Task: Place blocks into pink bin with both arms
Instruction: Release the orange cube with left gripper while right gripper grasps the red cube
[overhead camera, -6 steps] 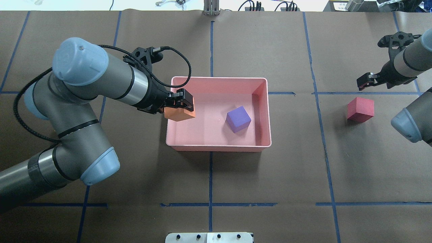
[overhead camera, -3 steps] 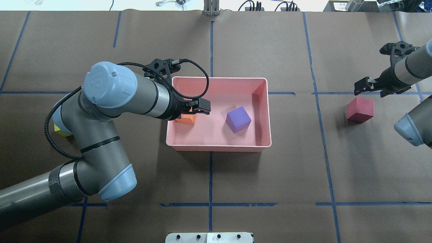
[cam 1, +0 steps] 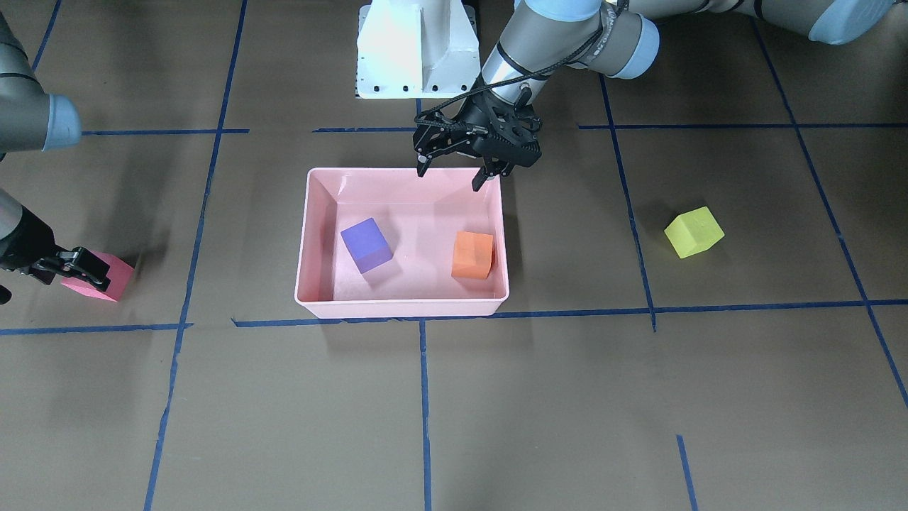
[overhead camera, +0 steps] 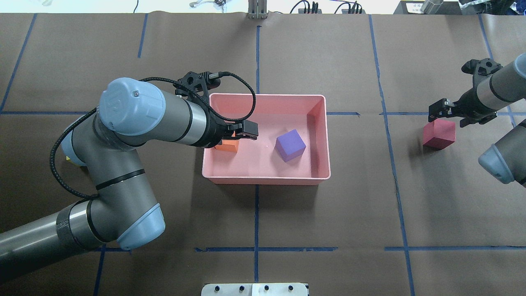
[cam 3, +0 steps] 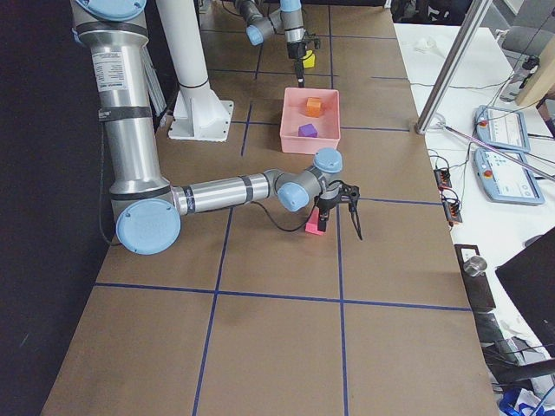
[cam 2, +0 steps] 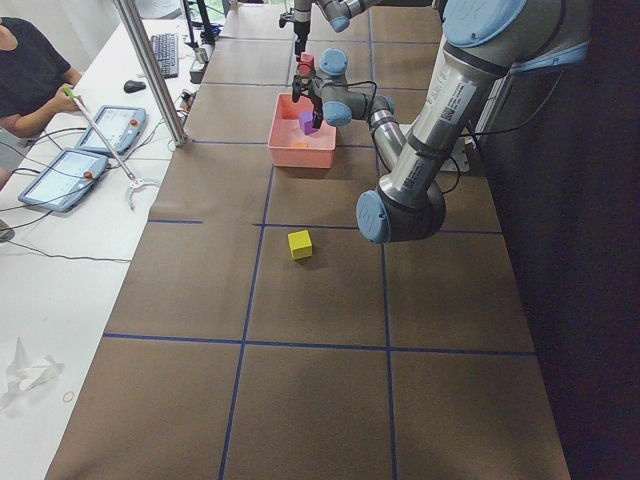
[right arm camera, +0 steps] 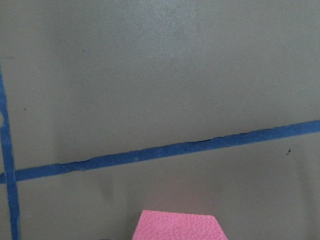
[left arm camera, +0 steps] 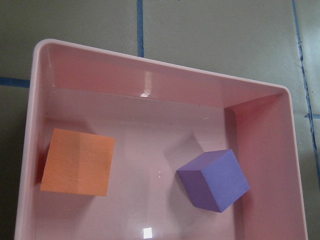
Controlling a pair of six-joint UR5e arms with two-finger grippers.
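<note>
Crossing the counter point(overhead camera: 328, 213) are blue tape lines point(overhead camera: 257, 213); in its middle lies the pink bin point(overhead camera: 267, 177). The left claw point(cam 1: 450, 177) hangs spread and empty over the bin's left end. The right claw point(overhead camera: 446, 116), seemingly spread, sits over the red-pink block point(overhead camera: 439, 135) near the right edge. The purple block point(overhead camera: 290, 144) and the orange block point(cam 1: 473, 254) are inside: half done, I judge. The yellow-green block point(cam 1: 694, 232) waits near the left edge; only the bin walls obstruct.
</note>
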